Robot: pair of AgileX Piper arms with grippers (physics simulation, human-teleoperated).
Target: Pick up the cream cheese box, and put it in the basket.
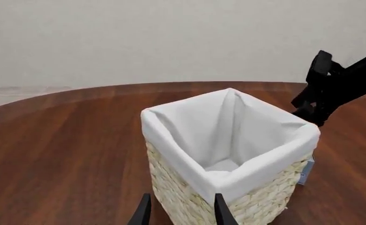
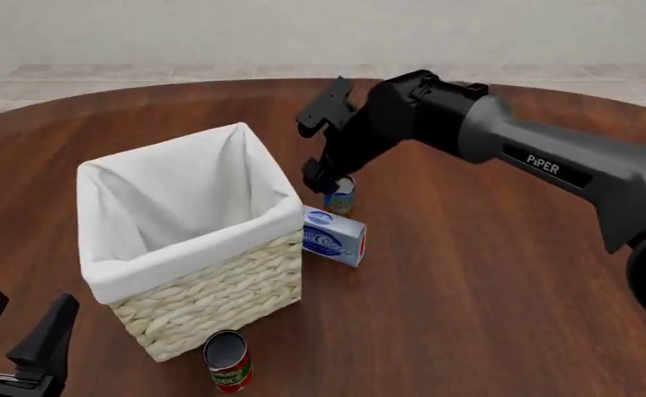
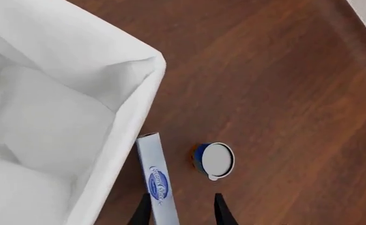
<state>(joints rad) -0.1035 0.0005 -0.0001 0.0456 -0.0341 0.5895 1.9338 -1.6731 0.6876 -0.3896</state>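
The cream cheese box [image 2: 335,236] lies on the table against the basket's right side, light blue and white with a dark-blue oval logo. In the right wrist view the cream cheese box [image 3: 157,184] lies beside the liner. The basket [image 2: 207,285] is pale wicker with a white cloth liner and is empty. My right gripper [image 2: 315,179] hangs open just above and behind the box, fingers [image 3: 221,210] apart, one over the box. My left gripper [image 2: 19,327] is open and empty at the near left, in front of the basket [image 1: 189,197].
A small blue can [image 2: 342,197] stands just behind the box, under the right gripper; it also shows in the right wrist view [image 3: 213,160]. A red-and-green can [image 2: 227,361] stands at the basket's near corner. The right arm [image 1: 339,84] crosses the left wrist view.
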